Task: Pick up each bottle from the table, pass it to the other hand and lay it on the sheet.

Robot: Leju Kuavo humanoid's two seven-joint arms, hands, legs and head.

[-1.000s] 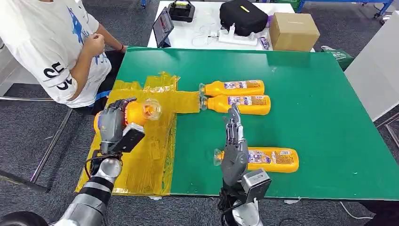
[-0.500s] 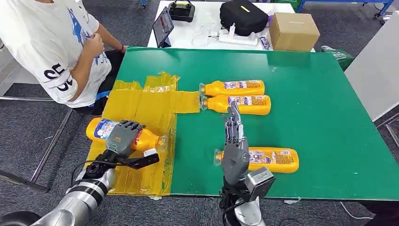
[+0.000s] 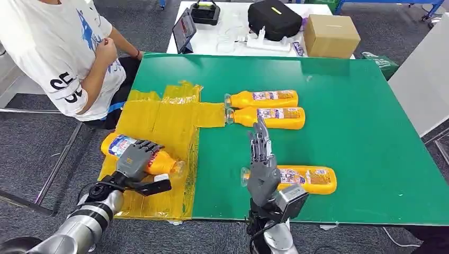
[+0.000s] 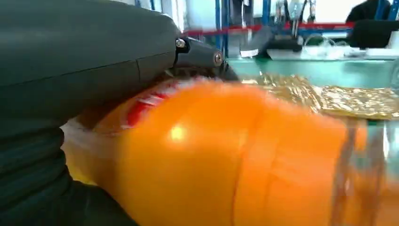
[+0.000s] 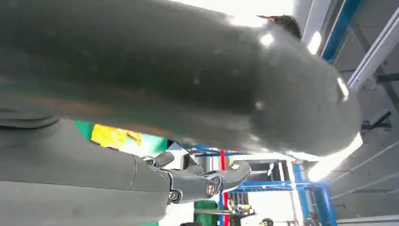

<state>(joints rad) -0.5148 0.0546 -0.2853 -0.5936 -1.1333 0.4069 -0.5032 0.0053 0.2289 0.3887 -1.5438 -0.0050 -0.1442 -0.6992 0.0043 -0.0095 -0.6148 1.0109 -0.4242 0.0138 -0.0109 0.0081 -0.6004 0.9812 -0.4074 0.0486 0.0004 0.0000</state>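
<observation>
Left hand (image 3: 137, 157) wraps my held bottle (image 3: 145, 153), lower left of frame, lying over the yellow sheet (image 3: 159, 119) on the green table (image 3: 344, 95). Judged step: laying it down. Next: settle it flat, then let go. Right hand (image 3: 262, 169) at bottom centre, fingers straight and apart, holding nothing, in front of the near bottle (image 3: 307, 179). Two more bottles (image 3: 265, 98) (image 3: 272, 117) at centre, untouched, caps by the sheet's edge.

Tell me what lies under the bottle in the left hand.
The yellow sheet lies beneath the bottle that the left hand grips. The hand covers the bottle's middle.
</observation>
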